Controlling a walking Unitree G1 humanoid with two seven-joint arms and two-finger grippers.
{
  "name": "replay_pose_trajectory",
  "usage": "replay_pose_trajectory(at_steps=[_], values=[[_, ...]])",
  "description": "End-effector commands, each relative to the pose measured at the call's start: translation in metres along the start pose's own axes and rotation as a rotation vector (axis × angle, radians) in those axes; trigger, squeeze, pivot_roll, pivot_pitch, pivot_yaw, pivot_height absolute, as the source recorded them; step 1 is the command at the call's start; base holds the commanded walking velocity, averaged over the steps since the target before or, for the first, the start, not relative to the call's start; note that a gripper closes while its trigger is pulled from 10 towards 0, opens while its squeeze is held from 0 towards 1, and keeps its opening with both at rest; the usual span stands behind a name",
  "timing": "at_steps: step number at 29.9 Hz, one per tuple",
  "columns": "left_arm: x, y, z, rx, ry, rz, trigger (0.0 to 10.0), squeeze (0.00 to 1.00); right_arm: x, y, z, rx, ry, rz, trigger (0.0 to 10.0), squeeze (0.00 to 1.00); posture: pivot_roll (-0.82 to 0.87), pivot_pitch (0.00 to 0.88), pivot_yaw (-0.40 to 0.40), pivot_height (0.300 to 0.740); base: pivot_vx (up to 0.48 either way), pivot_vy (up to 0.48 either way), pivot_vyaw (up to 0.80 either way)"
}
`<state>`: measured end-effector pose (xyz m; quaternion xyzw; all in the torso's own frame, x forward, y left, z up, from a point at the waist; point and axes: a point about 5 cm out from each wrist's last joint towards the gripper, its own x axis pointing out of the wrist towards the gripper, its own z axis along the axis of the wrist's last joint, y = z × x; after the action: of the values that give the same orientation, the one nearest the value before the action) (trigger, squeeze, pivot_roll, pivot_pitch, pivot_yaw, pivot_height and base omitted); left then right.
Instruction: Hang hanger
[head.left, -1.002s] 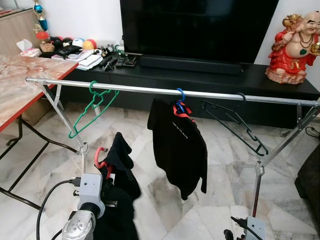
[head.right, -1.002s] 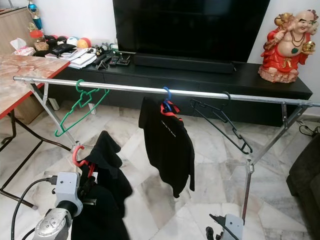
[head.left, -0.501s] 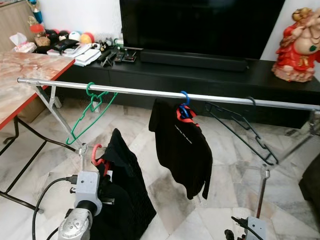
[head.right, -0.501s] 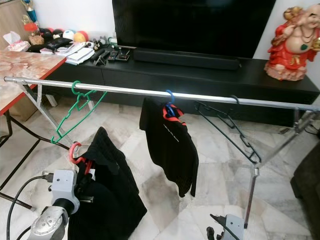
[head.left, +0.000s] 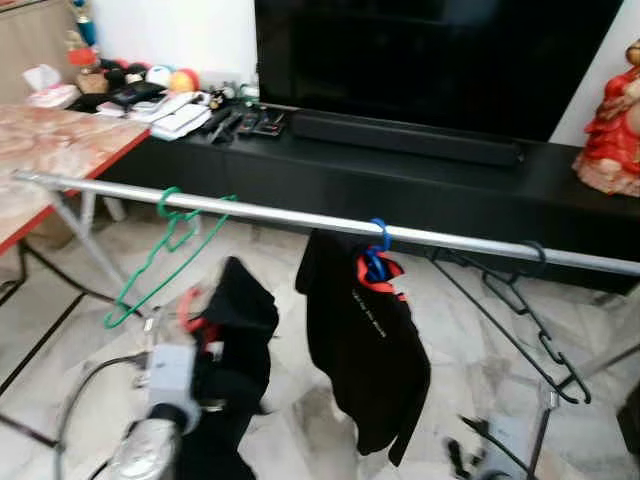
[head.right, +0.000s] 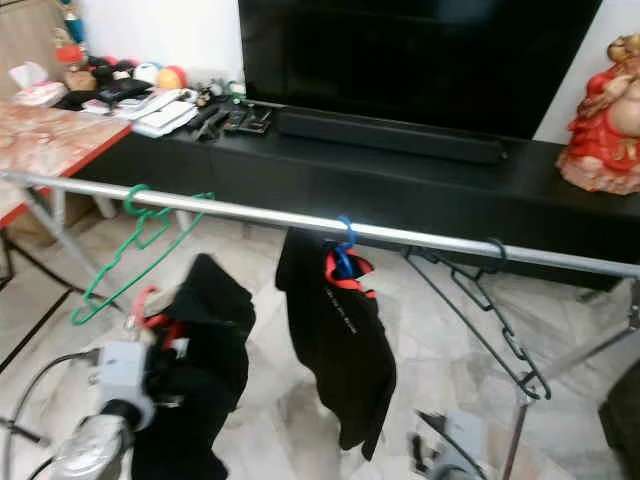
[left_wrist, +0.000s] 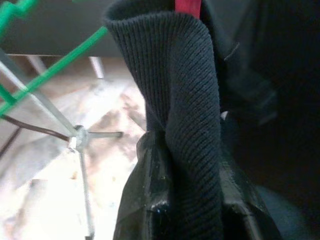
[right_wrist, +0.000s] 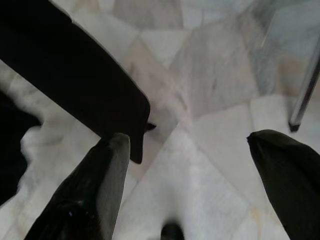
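I see black TV (head.left: 430, 50) above soundbar (head.left: 405, 138) on low black cabinet (head.left: 330, 190); red figurine (head.left: 612, 125) at its far end; marble-top desk (head.left: 55, 150) alongside; pale marble floor (head.left: 460, 330).

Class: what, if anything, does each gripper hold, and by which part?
The left gripper grips the black garment on a red hanger, by the fabric below the hook. The right gripper holds nothing.

Home living room — TV (head.left: 440, 50), marble floor (head.left: 280, 260)
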<state>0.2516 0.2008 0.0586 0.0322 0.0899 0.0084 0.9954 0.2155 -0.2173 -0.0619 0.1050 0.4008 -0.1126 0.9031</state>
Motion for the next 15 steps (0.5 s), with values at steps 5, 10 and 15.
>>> replay_pose_trajectory(at_steps=[5, 10, 15], values=[[0.0015, -0.0025, 0.0102, 0.006, -0.041, 0.000, 10.0, 0.00, -0.0027, -0.0141, -0.0059, 0.003, 0.023, -0.033, 10.0, 0.00, 0.04, 0.129, -0.024, 0.740, 0.370, 0.000, 0.00], [0.0001, 0.0005, 0.0125, 0.010, -0.069, 0.018, 10.0, 0.00, -0.0024, -0.0132, -0.0051, 0.000, 0.022, -0.029, 10.0, 0.00, 0.04, 0.136, -0.023, 0.740, 0.136, 0.000, 0.00], [-0.0025, 0.0018, 0.0121, 0.014, -0.074, 0.013, 10.0, 0.00, -0.0024, -0.0132, -0.0050, 0.000, 0.020, -0.029, 10.0, 0.00, 0.04, 0.136, -0.023, 0.740, 0.000, 0.000, 0.00]])
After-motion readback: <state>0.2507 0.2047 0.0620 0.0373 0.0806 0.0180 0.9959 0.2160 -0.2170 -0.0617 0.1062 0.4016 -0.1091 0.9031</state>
